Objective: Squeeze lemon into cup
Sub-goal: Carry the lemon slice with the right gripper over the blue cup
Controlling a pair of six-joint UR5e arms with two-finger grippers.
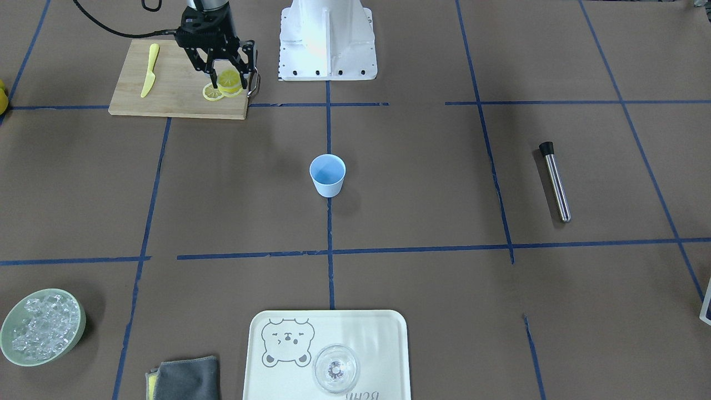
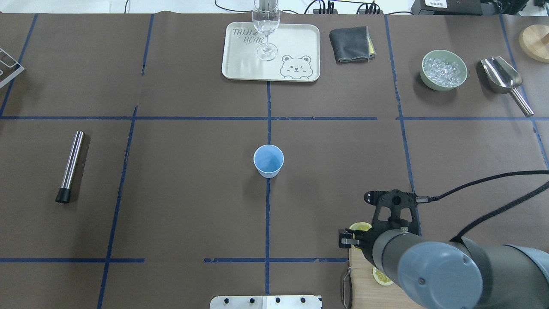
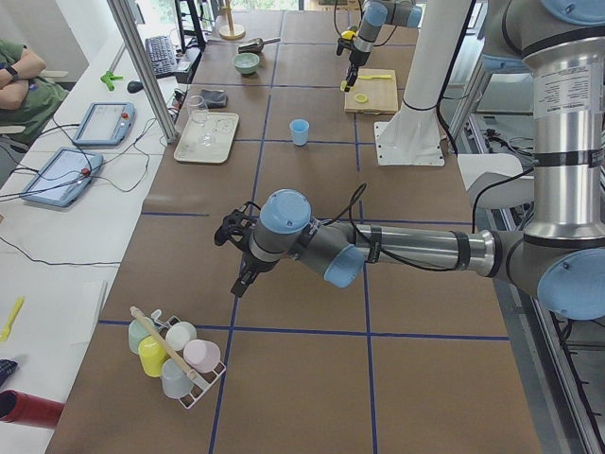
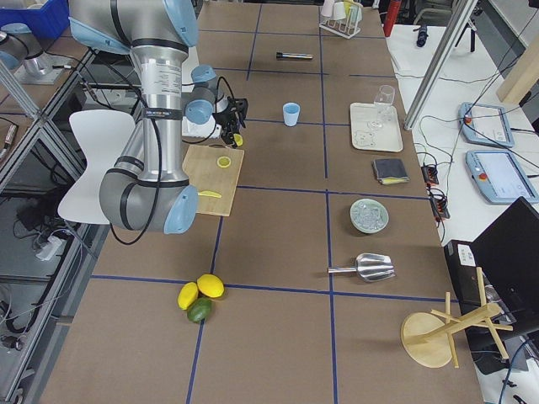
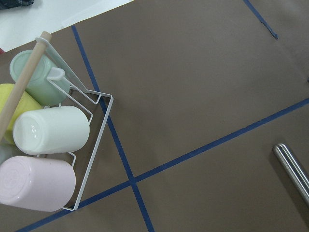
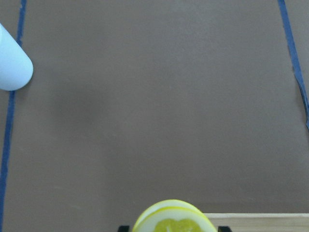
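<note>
Exterior front-facing view: the right gripper (image 1: 228, 78) is above the board (image 1: 172, 89), which lies near the robot's edge of the worktop. Its fingers are clenched on the lemon (image 1: 229, 84). One loose slice (image 1: 212, 93) lies flat on the board just beside it, and a knife (image 1: 150, 69) lies near the board's other end. The cup (image 1: 327, 175) stands upright in the middle of the worktop, well apart from the lemon. A rod (image 1: 555, 183) lies toward the worktop's left edge.

Overhead exterior view: the right arm hides most of its gripper, and only a part of the lemon shows beside it. A tray (image 2: 244, 64) with a glass (image 2: 266, 30) is at the far edge, and a bowl (image 2: 443, 87) of ice is toward the far right corner.

Exterior left view: the left gripper (image 3: 242, 280) hangs over the worktop's left end, near a rack (image 3: 175, 355) of cups. I cannot tell if its fingers are open.

Exterior right view: the lemon is held above the board's corner, apart from the slice.

Left wrist view: only the rack and the rod's end show.

Right wrist view: the lemon sits between two black fingertips, with the cup far ahead.
</note>
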